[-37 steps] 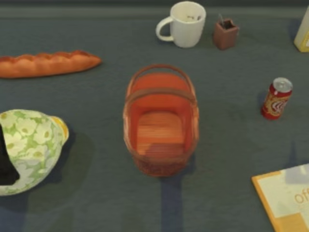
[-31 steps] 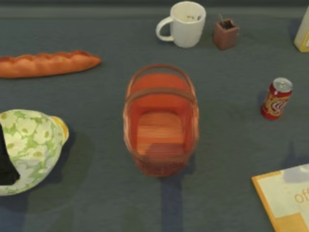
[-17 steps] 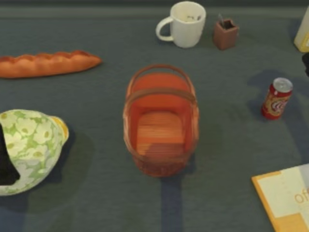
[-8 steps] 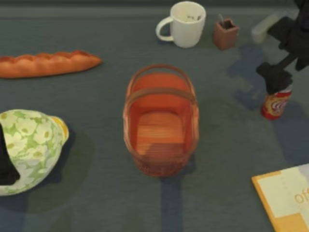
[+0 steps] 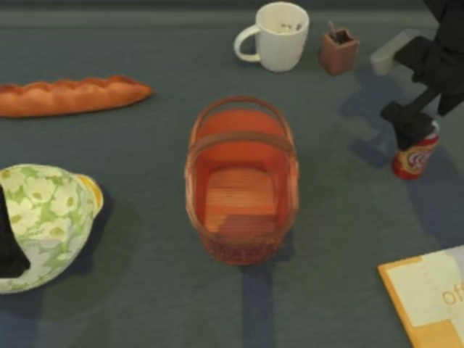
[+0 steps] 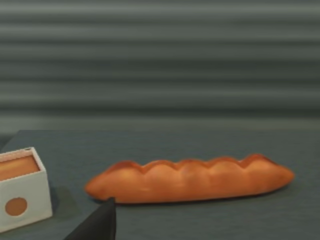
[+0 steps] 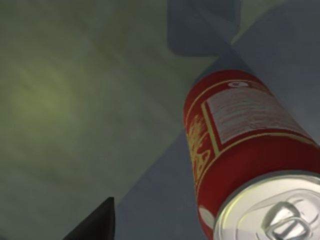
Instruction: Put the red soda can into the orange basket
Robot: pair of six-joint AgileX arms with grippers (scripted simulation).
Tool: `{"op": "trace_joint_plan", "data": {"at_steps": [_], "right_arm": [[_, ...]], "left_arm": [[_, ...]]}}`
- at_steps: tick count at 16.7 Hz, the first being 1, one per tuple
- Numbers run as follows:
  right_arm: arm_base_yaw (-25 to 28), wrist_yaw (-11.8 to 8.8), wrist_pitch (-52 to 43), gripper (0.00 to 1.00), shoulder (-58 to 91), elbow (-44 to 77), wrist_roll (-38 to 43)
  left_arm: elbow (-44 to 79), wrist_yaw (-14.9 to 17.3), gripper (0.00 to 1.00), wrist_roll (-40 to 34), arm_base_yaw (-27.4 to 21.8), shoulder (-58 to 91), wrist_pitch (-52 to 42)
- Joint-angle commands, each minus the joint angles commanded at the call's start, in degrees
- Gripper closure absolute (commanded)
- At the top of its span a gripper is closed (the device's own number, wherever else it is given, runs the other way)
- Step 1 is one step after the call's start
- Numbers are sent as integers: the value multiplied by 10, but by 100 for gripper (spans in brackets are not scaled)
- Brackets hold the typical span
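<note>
The red soda can (image 5: 415,157) stands upright at the table's right side, its silver top partly hidden under my right arm. My right gripper (image 5: 414,125) hangs open just above the can's top, holding nothing. In the right wrist view the can (image 7: 240,145) fills the frame close up beside one dark fingertip (image 7: 100,222). The orange basket (image 5: 242,239) sits in the middle of the table, empty, well to the left of the can. My left gripper shows partly at the left edge of the top view; its wrist view shows one fingertip (image 6: 102,222), parked and open.
A baguette (image 5: 72,96) lies at the back left, with a green floral vessel (image 5: 43,225) in front of it. A white mug (image 5: 279,35) and a small brown cup (image 5: 338,49) stand at the back. A yellow book (image 5: 428,293) lies at the front right.
My right arm has come in from the right edge and settled over the red soda can. The can, the basket and everything else have stayed put.
</note>
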Motion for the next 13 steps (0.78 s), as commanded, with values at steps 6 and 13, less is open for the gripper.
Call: {"op": "trace_joint_plan", "data": {"at_steps": [6, 13], "right_arm": [[3, 0, 75, 0, 12, -61, 0], [4, 0, 101, 8, 18, -84, 0]], "left_arm": [[0, 0, 0, 0, 0, 0, 0], [0, 0, 0, 0, 0, 0, 0]]}}
